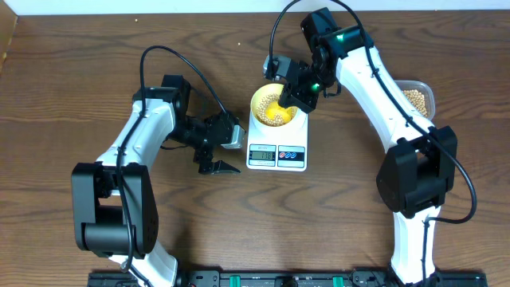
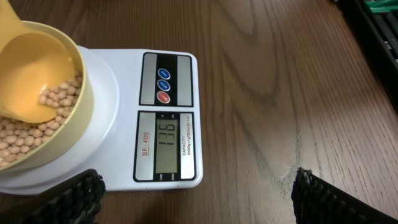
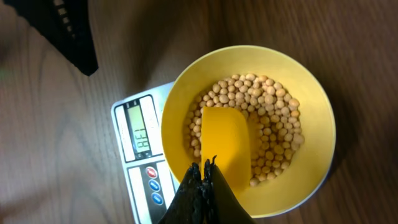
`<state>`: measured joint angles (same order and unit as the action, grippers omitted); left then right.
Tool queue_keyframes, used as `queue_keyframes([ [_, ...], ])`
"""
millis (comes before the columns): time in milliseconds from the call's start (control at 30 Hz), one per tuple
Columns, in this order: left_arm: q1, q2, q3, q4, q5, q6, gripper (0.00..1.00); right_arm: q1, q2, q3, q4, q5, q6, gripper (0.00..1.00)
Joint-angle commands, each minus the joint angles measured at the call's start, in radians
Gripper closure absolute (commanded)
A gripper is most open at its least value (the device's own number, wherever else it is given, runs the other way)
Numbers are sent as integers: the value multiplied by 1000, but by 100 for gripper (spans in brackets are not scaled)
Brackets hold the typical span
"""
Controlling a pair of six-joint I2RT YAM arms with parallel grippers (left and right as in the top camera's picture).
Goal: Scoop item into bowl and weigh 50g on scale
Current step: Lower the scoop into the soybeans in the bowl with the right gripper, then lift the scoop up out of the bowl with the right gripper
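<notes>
One bowl [image 3: 318,146], scale [image 2: 124,115], scoop [image 3: 227,140]; well over a hundred beans [image 3: 273,118].

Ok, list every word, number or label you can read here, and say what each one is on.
"136": display of the scale, left wrist view; a decimal point cannot be told.
"SF-400": red print beside that display.
"CAPACITY" line beside it: rest too small to read.
Labels on the buttons: too small.
No text on the bowl or the scoop.
</notes>
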<state>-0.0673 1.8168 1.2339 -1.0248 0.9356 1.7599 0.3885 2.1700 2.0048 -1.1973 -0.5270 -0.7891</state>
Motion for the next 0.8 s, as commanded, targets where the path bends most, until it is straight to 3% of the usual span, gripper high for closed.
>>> queue_keyframes([
  [0,3,-7,-6,-6,-6,20,2,1,-25,-5,-23,-65,11,99],
  [300,3,-7,-6,-6,-6,20,2,-26,-25,-5,-27,-138,52,99],
  [567,3,-7,-6,-6,-6,20,2,-79,-25,-5,67,-146,243,99],
  [767,3,-7,-6,-6,-6,20,2,-145,-25,-5,92,-349,272,99],
])
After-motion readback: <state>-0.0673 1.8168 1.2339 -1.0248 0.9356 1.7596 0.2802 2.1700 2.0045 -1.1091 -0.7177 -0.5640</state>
